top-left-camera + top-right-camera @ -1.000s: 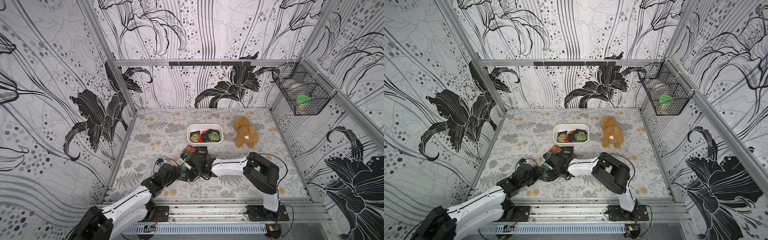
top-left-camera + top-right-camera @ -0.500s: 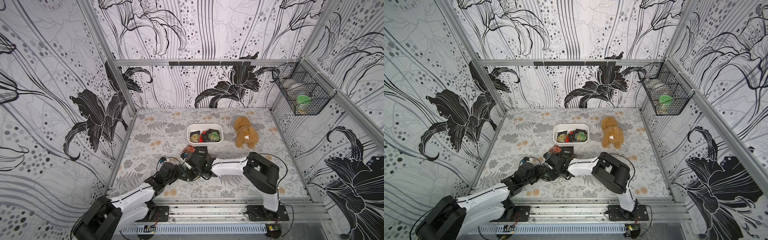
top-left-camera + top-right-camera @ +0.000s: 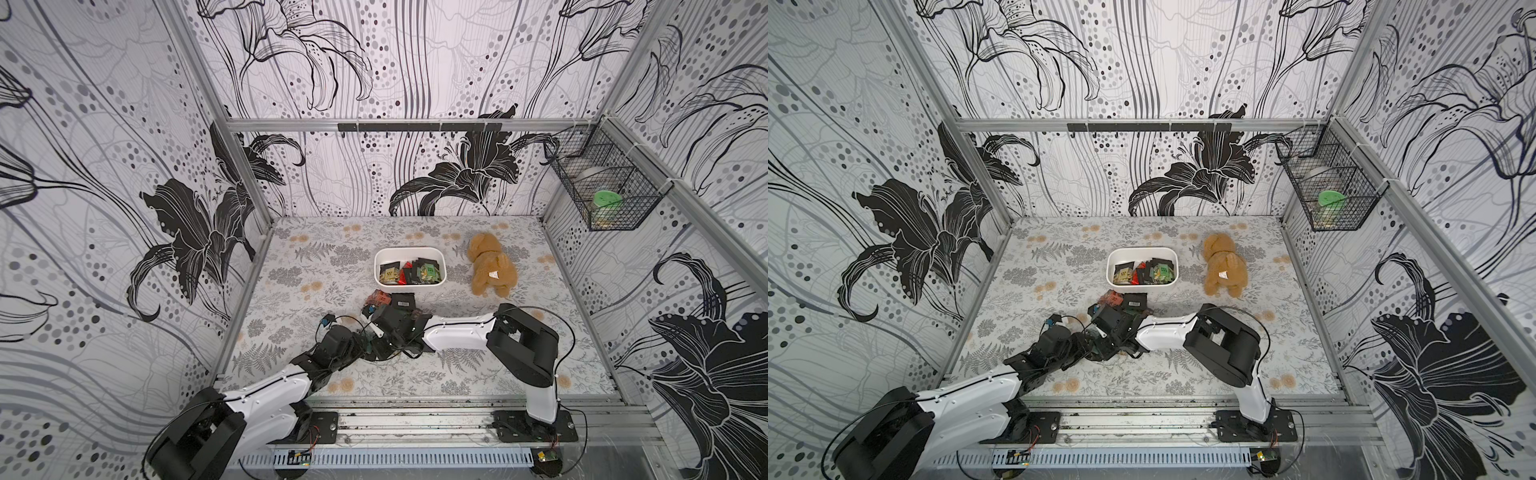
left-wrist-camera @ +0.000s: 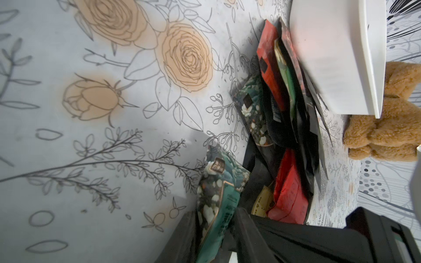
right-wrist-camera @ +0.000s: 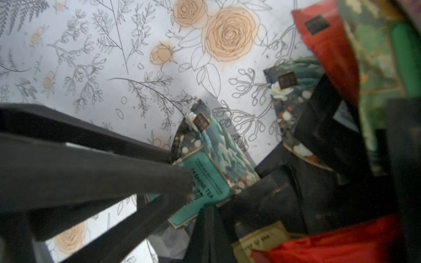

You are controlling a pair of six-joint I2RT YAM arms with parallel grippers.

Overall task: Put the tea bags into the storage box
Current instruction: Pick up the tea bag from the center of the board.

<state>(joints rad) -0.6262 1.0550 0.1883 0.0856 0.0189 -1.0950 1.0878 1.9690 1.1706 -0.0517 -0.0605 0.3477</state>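
White arm links; black joints, cables

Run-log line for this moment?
stage: pickup | left end effector: jaws closing on teal tea bag | right end effector: shut beside it, hold unclear | storage box: partly filled | loose tea bags: beside box

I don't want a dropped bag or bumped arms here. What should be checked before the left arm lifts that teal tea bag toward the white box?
1. The teal tea bag sits between the left fingers: ok.
2. Grip firm enough to lift: cannot tell.
3. The right fingers clear of it: cannot tell; they are shut by its end.
4. Way to the box free: not ok; the right arm lies between.
5. Room in the box: ok; bare floor shows at its far side.
6. The plush toy clear of the box: ok, beside it and apart.
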